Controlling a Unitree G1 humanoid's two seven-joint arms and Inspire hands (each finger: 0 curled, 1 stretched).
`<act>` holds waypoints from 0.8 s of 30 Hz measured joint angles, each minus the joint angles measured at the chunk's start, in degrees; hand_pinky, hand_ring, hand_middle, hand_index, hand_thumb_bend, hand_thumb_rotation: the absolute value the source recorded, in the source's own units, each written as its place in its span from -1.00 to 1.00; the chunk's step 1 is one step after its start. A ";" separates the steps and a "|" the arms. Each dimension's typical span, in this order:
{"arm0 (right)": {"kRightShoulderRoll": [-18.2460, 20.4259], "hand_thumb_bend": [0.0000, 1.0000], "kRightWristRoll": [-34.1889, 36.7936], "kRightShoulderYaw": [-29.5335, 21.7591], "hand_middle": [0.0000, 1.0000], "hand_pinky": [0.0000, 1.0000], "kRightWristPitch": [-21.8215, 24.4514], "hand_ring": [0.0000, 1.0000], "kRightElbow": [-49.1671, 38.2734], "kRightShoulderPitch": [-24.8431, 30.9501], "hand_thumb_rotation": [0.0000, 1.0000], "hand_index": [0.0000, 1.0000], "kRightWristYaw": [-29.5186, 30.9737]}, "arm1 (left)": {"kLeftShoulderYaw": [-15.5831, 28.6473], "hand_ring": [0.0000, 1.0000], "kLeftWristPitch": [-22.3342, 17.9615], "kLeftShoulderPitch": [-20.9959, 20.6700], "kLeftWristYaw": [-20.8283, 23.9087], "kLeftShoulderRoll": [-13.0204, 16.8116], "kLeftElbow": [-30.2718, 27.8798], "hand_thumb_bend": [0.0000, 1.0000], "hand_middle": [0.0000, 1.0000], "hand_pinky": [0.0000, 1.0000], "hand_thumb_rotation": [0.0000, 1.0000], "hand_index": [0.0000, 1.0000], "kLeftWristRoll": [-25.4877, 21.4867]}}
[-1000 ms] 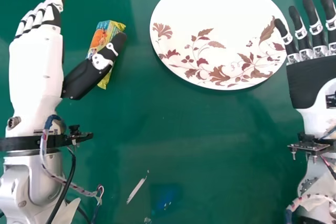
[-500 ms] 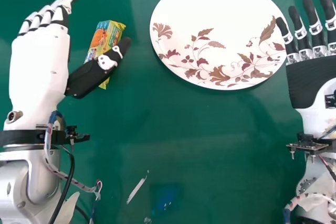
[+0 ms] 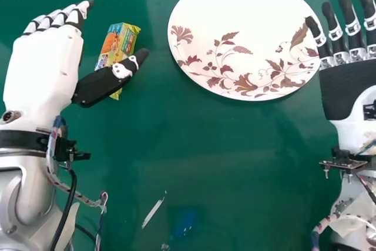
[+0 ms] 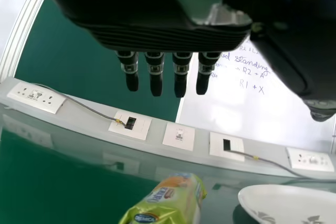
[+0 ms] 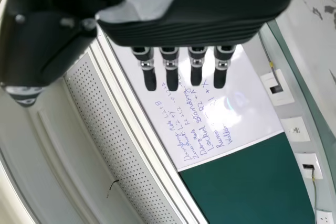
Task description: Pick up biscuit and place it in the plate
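Your white-and-black left hand [image 3: 44,69] is open, and its thumb partly hides the yellow-and-blue foil biscuit packet [image 3: 122,40]; touching, you cannot tell. This packet lies left of the round white plate with brown leaves [image 3: 247,16]. Your right hand [image 3: 346,89], beside the plate, is also open.

In the head view, part of the biscuit packet [image 3: 120,36] is covered by the left hand's [image 3: 44,69] thumb, and the right hand [image 3: 349,89] is cut off by the edge. In the left wrist view, packet and plate [image 4: 291,200] are cut off, and whiteboard [image 4: 236,114] writing is partly hidden.
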 measured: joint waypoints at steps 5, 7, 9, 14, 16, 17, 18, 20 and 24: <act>0.73 1.00 -0.77 0.43 1.00 0.83 -0.41 1.00 -0.37 0.61 -0.18 1.00 -0.69 | 0.44 1.00 0.05 -1.59 -1.63 -0.36 1.23 1.00 1.00 1.00 0.95 1.00 1.03; 0.81 1.00 -0.82 0.52 1.00 0.83 -0.81 1.00 -0.39 0.61 -0.20 1.00 -0.73 | 0.45 1.00 0.41 -1.91 -2.28 -0.90 2.19 1.00 1.00 1.00 0.95 1.00 1.32; 0.80 1.00 -0.81 0.51 1.00 0.84 -0.91 1.00 -0.39 0.61 -0.22 1.00 -0.72 | 0.45 1.00 0.59 -2.46 -2.57 -1.27 2.66 1.00 1.00 1.00 0.94 1.00 2.38; 0.75 1.00 -0.78 0.51 1.00 0.93 -0.93 1.00 -0.39 0.62 -0.23 1.00 -0.68 | 0.46 1.00 1.55 -3.67 -2.83 -2.07 4.88 1.00 1.00 1.00 0.94 1.00 4.57; 0.73 1.00 -0.76 0.50 1.00 0.94 -0.93 1.00 -0.39 0.62 -0.22 1.00 -0.68 | 0.52 1.00 1.98 -3.87 -2.81 -2.24 5.77 1.00 1.00 1.00 0.94 1.00 5.18; 0.73 1.00 -0.74 0.50 1.00 0.95 -0.93 1.00 -0.39 0.62 -0.20 1.00 -0.68 | 0.58 1.00 2.16 -4.06 -2.79 -2.25 6.48 1.00 1.00 1.00 0.94 1.00 5.30; 0.73 1.00 -0.74 0.50 1.00 0.95 -0.93 1.00 -0.39 0.62 -0.20 1.00 -0.67 | 0.58 1.00 2.32 -4.20 -2.79 -2.29 7.01 1.00 1.00 1.00 0.95 1.00 5.45; 0.73 1.00 -0.74 0.50 1.00 0.97 -0.95 1.00 -0.39 0.61 -0.21 1.00 -0.67 | 0.58 1.00 2.89 -4.73 -2.77 -2.31 7.95 1.00 1.00 1.00 0.95 1.00 5.79; 0.73 1.00 -0.76 0.50 1.00 1.00 -0.99 1.00 -0.39 0.61 -0.22 1.00 -0.68 | 0.59 1.00 4.26 -5.42 -2.44 -2.31 9.96 1.00 1.00 1.00 0.95 1.00 7.16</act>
